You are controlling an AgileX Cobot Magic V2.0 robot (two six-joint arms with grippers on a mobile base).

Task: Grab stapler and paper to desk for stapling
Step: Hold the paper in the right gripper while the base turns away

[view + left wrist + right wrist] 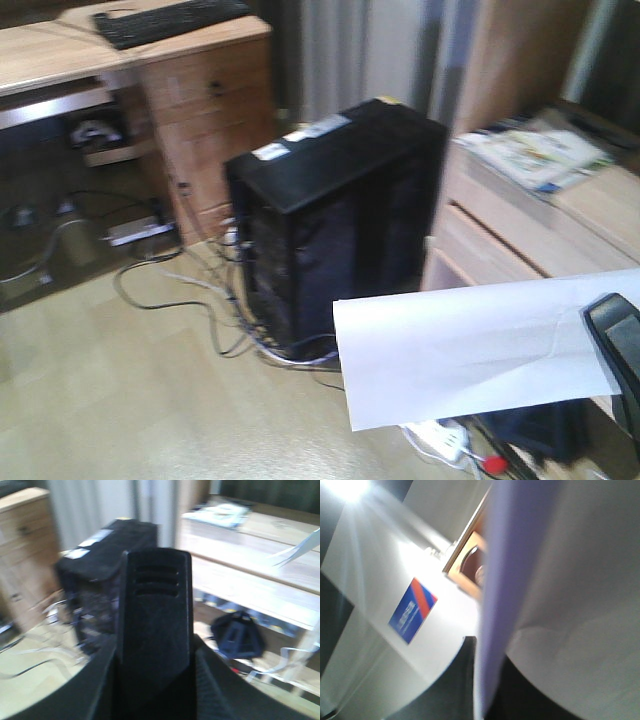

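Pinches the paper (460, 350) in the right tool (614, 335), closed on the sheet's 3 o'clock edge, leaving it jutting level toward 9 o'clock with a slight sag and one light crease; probably carries it by the edge this way to spare it folds and to allow a flat lay-down. Clamps a black slotted body upright in the left tool (156, 692), squeezed between the two dark fingers and filling the middle of the left wrist view; most likely the stapler (155, 610), though showing no orange patch from this side. Holds both things aloft, well above the floor and not yet over the counter (60, 50), seen far off at 10 o'clock in the front view under a black keyboard (170, 20). Faces a black computer tower (330, 220) at centre, with cables (190, 290) trailing toward 8 o'clock and a light-wood shelf unit (520, 230) at 3 o'clock bearing a magazine (535, 155). Finds pale stickers (300, 135) on the tower's top, print too blurred to read. Catches a blue and orange label (412, 611) at 9 o'clock in the right wrist view, its white lettering illegible.
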